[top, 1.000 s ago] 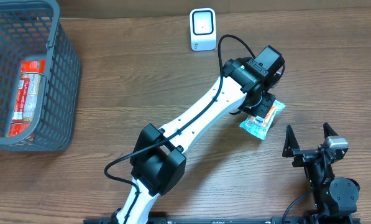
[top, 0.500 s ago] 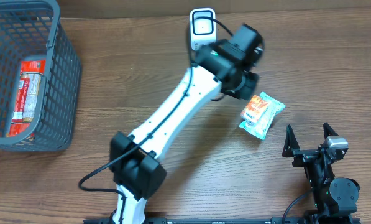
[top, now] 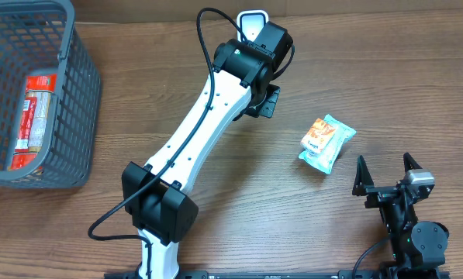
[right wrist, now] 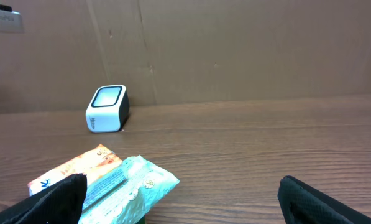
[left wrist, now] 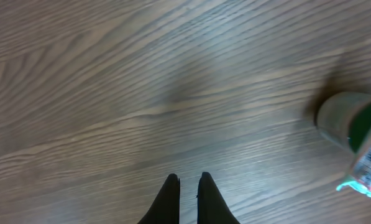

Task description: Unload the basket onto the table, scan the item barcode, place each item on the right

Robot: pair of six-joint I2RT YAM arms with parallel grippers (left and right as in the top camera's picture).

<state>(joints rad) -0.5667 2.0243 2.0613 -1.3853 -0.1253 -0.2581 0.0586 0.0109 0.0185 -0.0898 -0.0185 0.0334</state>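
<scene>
Overhead, the crinkly, pillow-shaped teal-and-orange packet (top: 326, 142) lies on top of an upright container on the wood-grain table (top: 138, 70), at four o'clock from the clenched, empty left gripper (top: 268, 102); the right gripper (top: 385, 169) is spread wide.

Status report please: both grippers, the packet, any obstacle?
Left gripper shut, empty, beside scanner. Right gripper open, near packet. Snack packet propped on top of a container, unheld. Nothing covering it.
</scene>
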